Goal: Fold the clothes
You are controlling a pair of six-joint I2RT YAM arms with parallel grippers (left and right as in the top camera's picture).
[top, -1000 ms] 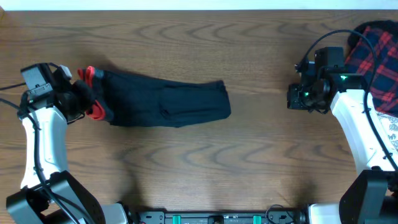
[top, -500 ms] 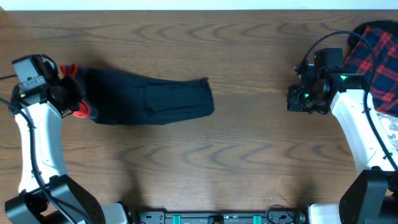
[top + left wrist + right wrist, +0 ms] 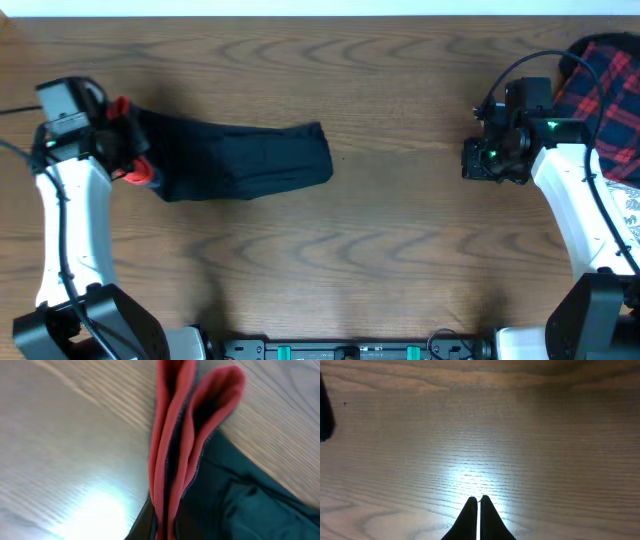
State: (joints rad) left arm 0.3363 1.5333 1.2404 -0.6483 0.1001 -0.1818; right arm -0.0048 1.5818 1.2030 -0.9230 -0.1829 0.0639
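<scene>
The clothes, black trousers, lie as a long folded strip across the left half of the table, their red-orange waistband edge at the far left. My left gripper is shut on that waistband end. In the left wrist view the red-orange folds run up from between my jaws, with black fabric to the right. My right gripper is shut and empty over bare wood, at the right in the overhead view. A dark edge of the trousers shows at its far left.
A red-and-black plaid garment lies at the table's back right corner, with a white printed cloth just below it at the right edge. The right arm stands beside both.
My left gripper pulled the waistband end to the left, then came back slightly right. The trousers slid left with it, and their right end now lies further left.
</scene>
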